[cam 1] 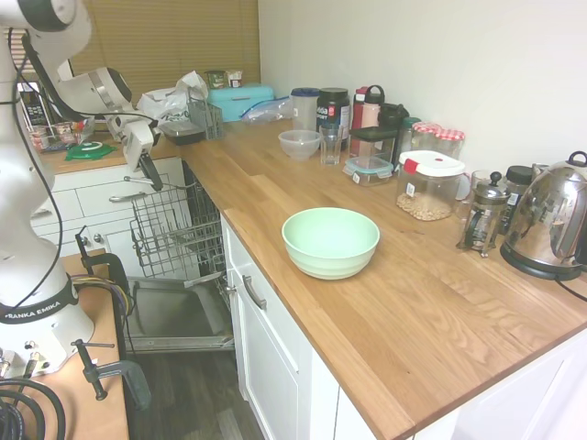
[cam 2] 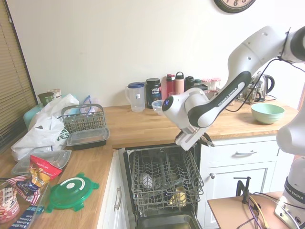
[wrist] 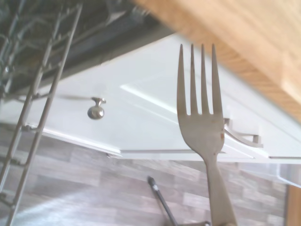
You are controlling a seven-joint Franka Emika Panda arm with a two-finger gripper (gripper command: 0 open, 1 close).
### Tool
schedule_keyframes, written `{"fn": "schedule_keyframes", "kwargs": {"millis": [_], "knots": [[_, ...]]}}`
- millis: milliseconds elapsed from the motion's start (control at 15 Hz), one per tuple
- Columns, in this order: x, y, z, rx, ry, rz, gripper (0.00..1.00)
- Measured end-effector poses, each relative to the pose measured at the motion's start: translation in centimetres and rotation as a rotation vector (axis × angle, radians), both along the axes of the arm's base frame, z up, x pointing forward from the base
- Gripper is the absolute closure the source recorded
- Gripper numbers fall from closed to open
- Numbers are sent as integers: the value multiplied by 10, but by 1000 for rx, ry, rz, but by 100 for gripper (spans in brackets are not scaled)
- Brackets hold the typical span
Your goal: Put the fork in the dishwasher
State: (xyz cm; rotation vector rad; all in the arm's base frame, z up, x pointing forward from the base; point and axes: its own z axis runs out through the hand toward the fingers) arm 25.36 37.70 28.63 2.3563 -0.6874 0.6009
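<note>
The fork (wrist: 202, 117) fills the wrist view, a grey metal head with its tines pointing at the white drawers and the counter edge. My gripper (cam 1: 154, 179) hangs over the dishwasher's pulled-out wire rack (cam 1: 170, 229), near the rack's counter-side edge, fingers shut on the fork's handle. In the second exterior view the gripper (cam 2: 205, 140) sits just above the rack's (cam 2: 162, 176) right rim, and only a thin grey sliver of the fork shows there. The dark door (cam 1: 179, 316) lies dropped open below.
The green bowl (cam 1: 330, 240) stands on the wooden counter (cam 1: 385, 302). A grey cutlery basket (cam 2: 84, 118) sits on the counter left of the dishwasher. A glass (cam 2: 147, 180) and a yellowish item (cam 2: 178, 195) lie in the rack. White drawers (cam 2: 245, 153) flank the opening.
</note>
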Motion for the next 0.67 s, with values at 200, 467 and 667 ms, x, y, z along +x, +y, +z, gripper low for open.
{"fn": "schedule_keyframes", "kwargs": {"millis": [200,467,667], "knots": [[10,37,-37,-12,16,8,100],[16,110,-90,-18,25,12,100],[34,126,-106,-37,33,-13,100]]}}
